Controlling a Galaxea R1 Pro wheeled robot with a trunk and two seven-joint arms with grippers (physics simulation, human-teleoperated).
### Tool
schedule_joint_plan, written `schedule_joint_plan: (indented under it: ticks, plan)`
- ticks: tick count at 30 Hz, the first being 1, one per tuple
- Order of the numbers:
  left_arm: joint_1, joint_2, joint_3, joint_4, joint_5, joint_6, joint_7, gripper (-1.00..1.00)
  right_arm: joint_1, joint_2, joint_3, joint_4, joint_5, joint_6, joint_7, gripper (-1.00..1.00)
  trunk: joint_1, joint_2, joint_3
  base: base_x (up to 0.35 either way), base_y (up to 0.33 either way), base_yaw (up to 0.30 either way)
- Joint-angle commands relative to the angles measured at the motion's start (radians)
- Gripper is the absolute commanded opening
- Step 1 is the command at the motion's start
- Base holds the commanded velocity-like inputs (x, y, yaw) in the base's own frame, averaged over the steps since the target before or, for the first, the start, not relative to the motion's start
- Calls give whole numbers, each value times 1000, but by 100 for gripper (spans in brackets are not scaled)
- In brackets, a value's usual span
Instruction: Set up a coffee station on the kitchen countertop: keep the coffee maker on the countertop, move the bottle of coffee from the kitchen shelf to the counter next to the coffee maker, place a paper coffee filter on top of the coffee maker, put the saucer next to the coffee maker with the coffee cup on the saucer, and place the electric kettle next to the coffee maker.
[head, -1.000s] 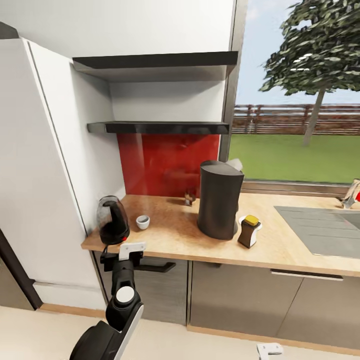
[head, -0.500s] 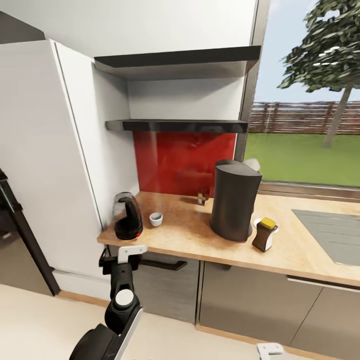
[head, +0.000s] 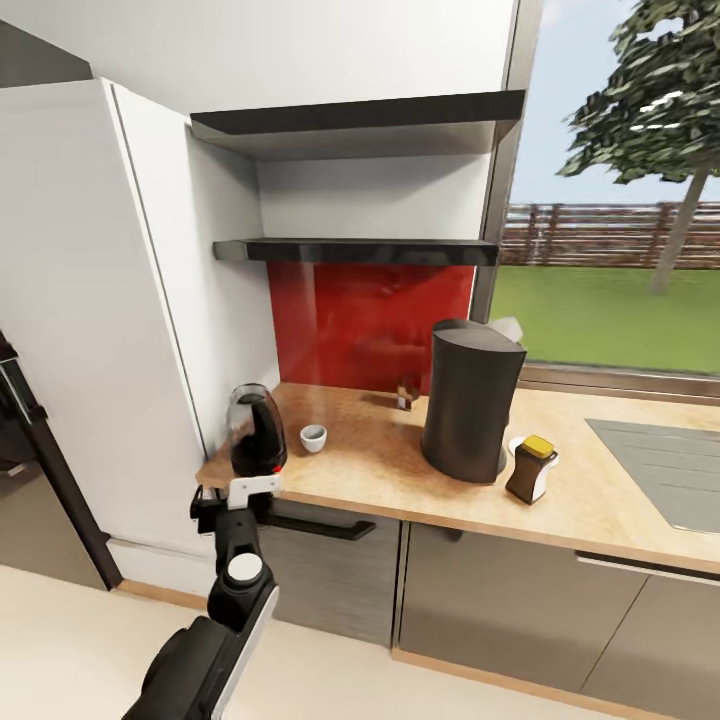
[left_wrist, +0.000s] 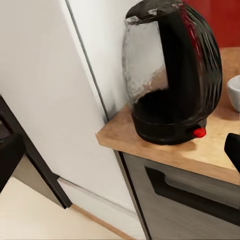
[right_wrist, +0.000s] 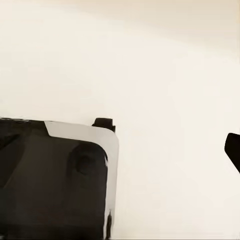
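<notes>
Looking at the kitchen countertop (head: 600, 500), you see the coffee maker (head: 470, 400) standing mid-slab, and the electric kettle (head: 256, 430) at the far left corner, well apart from it. Your left gripper (head: 228, 497) hangs just below and in front of the kettle, jaws spread wide and holding nothing, so the kettle lies up and ahead. I cannot tell the right gripper's state.
</notes>
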Motion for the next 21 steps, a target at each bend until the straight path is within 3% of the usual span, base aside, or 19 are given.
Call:
schedule_joint_plan:
  ticks: [1,5,8,10,14,16,21]
  plan:
    - [-11,0,5,3,-6,9,2,100,26,-8,-9,1,9,-4,31,100,1,-2,-1,0,0,0]
    - [-61,2,25,38,-6,21,1,100,104,-20,-11,1,5,-6,105,100,1,-2,-1,0,0,0]
    - [-87,3,52,52,-6,42,-1,100,130,-21,-14,0,2,-7,135,100,1,-2,-1,0,0,0]
    - [-96,4,70,56,-5,49,-4,100,141,-22,-16,0,-22,-7,143,100,1,-2,-1,0,0,0]
    - [-111,2,85,59,-3,56,-8,100,164,-22,-16,0,-187,-6,149,100,1,-2,-1,0,0,0]
    - [-112,1,84,59,-3,57,-9,100,168,-19,-15,0,-245,-5,148,100,1,-2,-1,0,0,0]
    - [-112,-3,83,60,-1,58,-11,100,172,-11,-11,-2,-296,-4,145,100,1,-2,-1,0,0,0]
